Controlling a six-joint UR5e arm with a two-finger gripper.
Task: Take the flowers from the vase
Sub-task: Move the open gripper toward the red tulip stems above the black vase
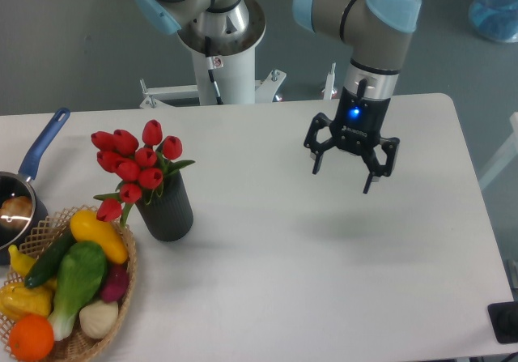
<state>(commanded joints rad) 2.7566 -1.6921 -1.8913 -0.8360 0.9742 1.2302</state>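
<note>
White desk point(267, 281) — I'm seeing the flowers point(133, 163) sitting in the vase point(166, 208), my tool point(350, 158) hanging open, empty, well apart.

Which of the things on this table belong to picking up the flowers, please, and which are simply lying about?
Belonging to the job:
- flowers
- vase
- end effector, open, well right of the vase

Lying about:
- basket of fruit and vegetables
- blue-handled pan
</note>
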